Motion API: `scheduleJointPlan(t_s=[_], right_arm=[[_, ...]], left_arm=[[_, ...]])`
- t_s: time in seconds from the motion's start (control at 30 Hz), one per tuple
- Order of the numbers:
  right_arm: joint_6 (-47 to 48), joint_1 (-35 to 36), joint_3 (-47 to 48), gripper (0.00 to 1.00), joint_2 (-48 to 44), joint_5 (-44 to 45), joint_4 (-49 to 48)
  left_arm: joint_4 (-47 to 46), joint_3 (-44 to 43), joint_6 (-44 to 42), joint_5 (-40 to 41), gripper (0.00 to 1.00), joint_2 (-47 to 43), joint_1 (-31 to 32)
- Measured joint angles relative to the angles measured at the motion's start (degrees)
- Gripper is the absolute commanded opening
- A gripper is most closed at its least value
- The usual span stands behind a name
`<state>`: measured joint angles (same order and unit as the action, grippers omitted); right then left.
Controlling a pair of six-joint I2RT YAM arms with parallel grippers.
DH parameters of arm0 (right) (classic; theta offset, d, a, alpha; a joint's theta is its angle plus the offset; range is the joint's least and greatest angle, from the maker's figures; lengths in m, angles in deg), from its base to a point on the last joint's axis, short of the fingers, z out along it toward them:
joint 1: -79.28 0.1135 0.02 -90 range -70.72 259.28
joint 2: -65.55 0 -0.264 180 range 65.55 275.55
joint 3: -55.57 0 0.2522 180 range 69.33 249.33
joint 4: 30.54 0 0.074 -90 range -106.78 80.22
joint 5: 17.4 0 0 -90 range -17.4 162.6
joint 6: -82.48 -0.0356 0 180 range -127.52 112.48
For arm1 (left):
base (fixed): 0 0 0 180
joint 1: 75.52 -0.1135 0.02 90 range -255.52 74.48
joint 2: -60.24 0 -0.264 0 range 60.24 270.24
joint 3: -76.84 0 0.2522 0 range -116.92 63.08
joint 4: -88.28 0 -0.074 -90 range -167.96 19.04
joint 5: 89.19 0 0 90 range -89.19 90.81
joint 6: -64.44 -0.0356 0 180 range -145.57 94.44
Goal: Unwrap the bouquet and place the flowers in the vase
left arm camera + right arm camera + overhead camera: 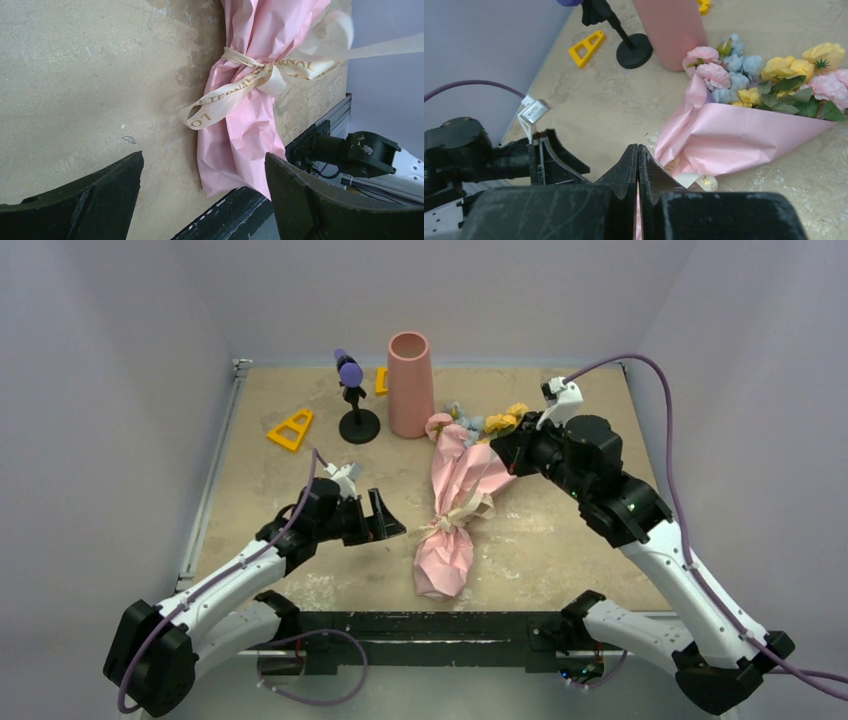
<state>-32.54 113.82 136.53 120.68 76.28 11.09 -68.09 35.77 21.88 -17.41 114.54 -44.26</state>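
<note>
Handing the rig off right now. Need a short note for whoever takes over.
Left gripper open, beside the ribbon, touching nothing.
Right gripper shut, apparently pinching the ribbon's end and pulling it up.
Bouquet lies flat, tied and wrapped. The vase stands upright behind it, no flowers in it.
Done: nothing yet.
Left: untie ribbon, strip wrap, put flowers into vase.
</note>
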Motion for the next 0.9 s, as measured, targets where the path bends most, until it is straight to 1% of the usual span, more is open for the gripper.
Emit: scheduleJointPlan(t_s=[0.47, 0.57, 0.7, 0.9], right_arm=[[-1.5, 0.0, 9.5, 0.0, -2.0, -9.2, 1.4], [-1.6, 0.0, 10.0, 0.0, -2.2, -9.9, 1.1], [-1.6, 0.0, 6.9, 0.0, -2.8, -9.9, 0.0], [-1.8, 0.0, -4.1, 0.0, -2.9, -9.7, -1.5]], left_arm=[[-1.9, -1.3, 0.0, -0.6, 0.93, 2.7, 0.0], [-2.2, -1.5, 0.0, -0.9, 0.93, 3.3, 0.0], [-3.0, -1.9, 0.0, -1.3, 0.93, 4.5, 0.1], [-4.8, -4.2, 0.0, -1.9, 0.93, 6.9, 2.4]])
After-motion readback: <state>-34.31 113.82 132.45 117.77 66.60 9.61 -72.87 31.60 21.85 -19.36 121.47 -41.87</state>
